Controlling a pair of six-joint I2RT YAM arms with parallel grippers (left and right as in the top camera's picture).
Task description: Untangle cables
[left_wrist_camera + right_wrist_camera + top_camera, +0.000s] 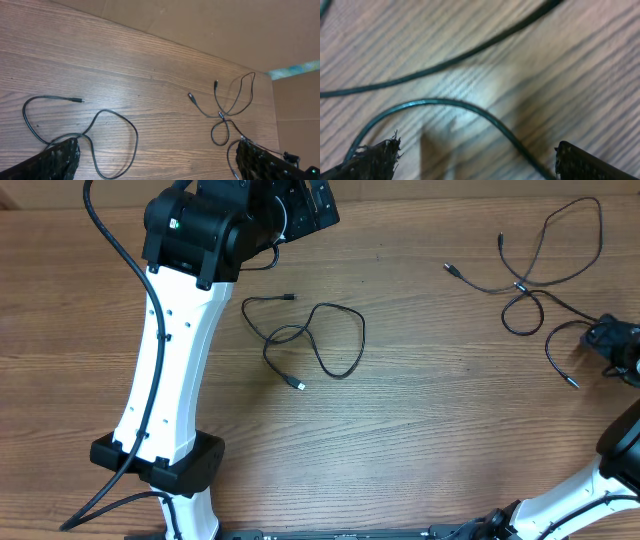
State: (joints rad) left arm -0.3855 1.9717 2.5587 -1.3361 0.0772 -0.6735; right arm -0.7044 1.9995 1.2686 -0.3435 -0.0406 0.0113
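Note:
Two groups of thin black cables lie on the wooden table. One separate cable (362,335) lies in loose loops near the middle, silver-tipped plugs at both ends. A tangle of cables (520,285) sits at the far right. My left gripper (305,205) hangs open high over the table's far edge. In its wrist view, the looped cable (135,140) and the tangle (220,115) lie below the left gripper (160,165). My right gripper (613,338) is low at the tangle's right end. It stands open (477,165) with a curved strand (445,101) running between its fingers, not pinched.
A brown cardboard wall (200,25) stands along the table's far edge. The left arm's white link (165,370) crosses the table's left side, with its thick black cable (115,240) beside it. The right arm's white link is at the bottom right corner.

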